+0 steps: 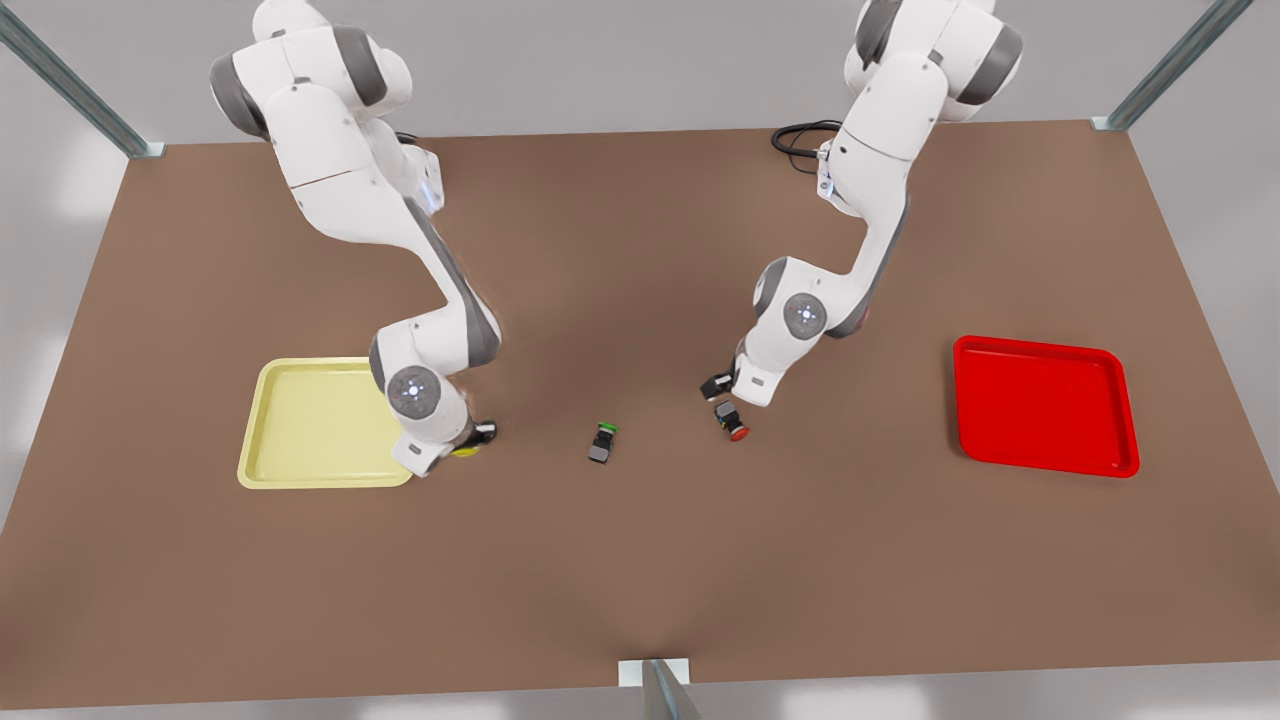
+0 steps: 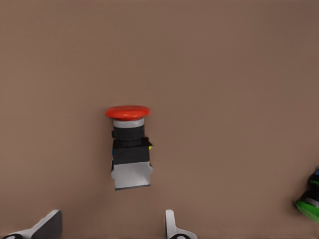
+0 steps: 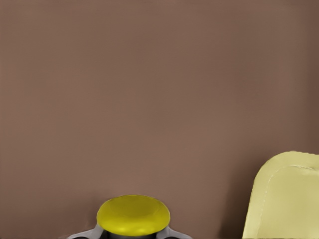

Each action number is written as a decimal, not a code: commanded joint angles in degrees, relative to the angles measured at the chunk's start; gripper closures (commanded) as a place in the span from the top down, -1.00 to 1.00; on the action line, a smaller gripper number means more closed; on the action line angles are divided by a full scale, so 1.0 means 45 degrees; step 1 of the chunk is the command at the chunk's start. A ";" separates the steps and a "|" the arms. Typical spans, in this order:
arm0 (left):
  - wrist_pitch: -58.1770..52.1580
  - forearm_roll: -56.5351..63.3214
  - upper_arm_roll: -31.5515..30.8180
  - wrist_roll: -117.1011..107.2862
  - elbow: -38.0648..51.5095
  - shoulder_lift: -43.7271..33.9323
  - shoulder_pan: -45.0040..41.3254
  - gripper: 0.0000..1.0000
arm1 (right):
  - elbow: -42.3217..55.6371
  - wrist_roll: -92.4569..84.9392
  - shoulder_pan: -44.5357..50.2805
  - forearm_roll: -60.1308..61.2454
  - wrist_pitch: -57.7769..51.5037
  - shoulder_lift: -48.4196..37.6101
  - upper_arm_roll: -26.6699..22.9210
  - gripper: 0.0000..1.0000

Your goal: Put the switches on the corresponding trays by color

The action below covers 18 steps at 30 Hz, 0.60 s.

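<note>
On brown table [image 1: 640, 560]: left end effector [image 2: 112, 230] spread; right end effector [image 3: 130, 235] clasping yellow switch [image 3: 133, 215].

I can read no text, label, brand, number or sign anywhere here.
</note>
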 commanded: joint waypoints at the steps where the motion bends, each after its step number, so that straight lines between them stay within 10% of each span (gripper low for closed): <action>1: 0.0000 -0.0066 0.0019 0.0000 0.0039 0.0059 0.0000 0.99 | 0.0004 -0.0764 -0.0099 -0.0128 -0.0044 -0.0035 -0.0279 -0.13; 7: 0.0059 -0.0026 0.0078 0.0117 0.0040 -0.0058 0.0235 0.99 | -0.2164 -0.3404 -0.0665 -0.1475 -0.1255 -0.1462 -0.1628 0.00; 8: 0.0059 -0.0026 0.0097 0.0137 0.0020 -0.0058 0.0254 0.99 | -0.2164 -0.3424 -0.0666 -0.1456 -0.1333 -0.1422 -0.1648 1.00; 18: 0.0078 0.0071 0.0195 0.0254 0.0040 0.0059 0.0508 0.99 | -0.1053 -0.3385 -0.0529 -0.1475 -0.2971 -0.2027 -0.1726 1.00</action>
